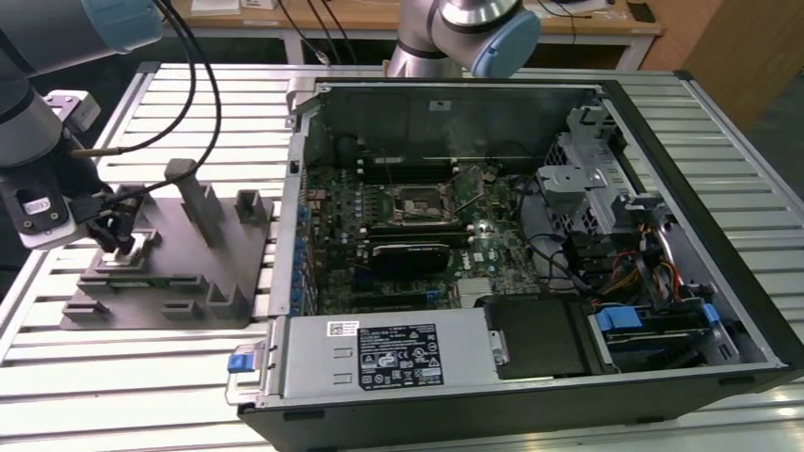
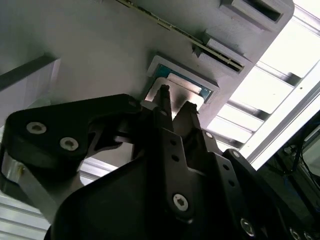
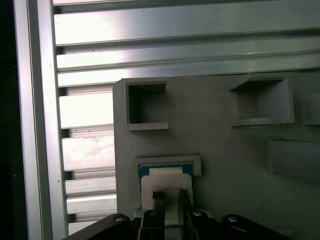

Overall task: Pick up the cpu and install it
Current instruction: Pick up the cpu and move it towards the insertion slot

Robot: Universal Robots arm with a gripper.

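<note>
A slatted aluminium table [image 1: 214, 94] carries an open black computer case [image 1: 440, 104] across the centre and the exterior view's right. The case has its side panel off, so the green motherboard and its dark, metal-framed socket [image 1: 415, 200] lie bare. At the exterior view's left the grey robot arm [image 1: 32, 113] reaches down over a grey plastic fixture [image 1: 188, 245]. The fixture sits just beside the case wall, and its posts and pockets appear shaped to hold parts square for picking.

The black pincer [image 2: 176, 100] hangs low over one shallow pocket near the fixture's outer edge. Its two fingertips [image 2: 163, 94] stand a little apart, and pale metal shows in the narrow gap between them. They clamp nothing that can be seen, and whether they touch the chip cannot be told.

The small, flat, silvery-grey cpu [image 2: 185, 82] lies in that pocket, level and uninstalled, well apart from the socket. The raised pocket walls hug its edges closely, leaving open room mainly straight above.
</note>
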